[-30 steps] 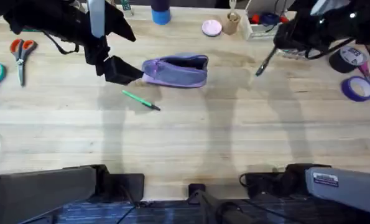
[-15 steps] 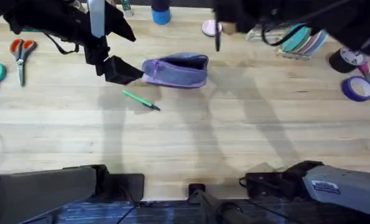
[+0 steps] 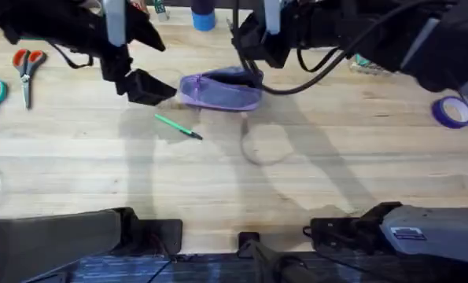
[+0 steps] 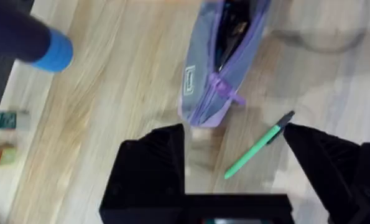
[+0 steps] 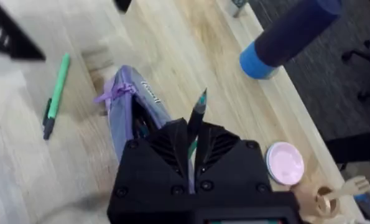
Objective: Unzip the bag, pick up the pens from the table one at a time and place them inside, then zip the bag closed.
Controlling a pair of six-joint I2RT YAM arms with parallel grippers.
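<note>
Scissors [image 3: 26, 69] with orange handles lie on the table [image 3: 312, 181] well to the left of the bag [image 3: 222, 90]. Note the left gripper [image 4: 234, 168] just left of the bag, fingers spread apart and holding nothing. You see the green pen [image 3: 178, 126] lying near the bag's lower-left end. The bag sits unzipped, its mouth open. Check the right gripper [image 5: 193, 146] just behind the bag: its fingers are clamped on the dark pen [image 5: 197, 121], tip protruding.
</note>
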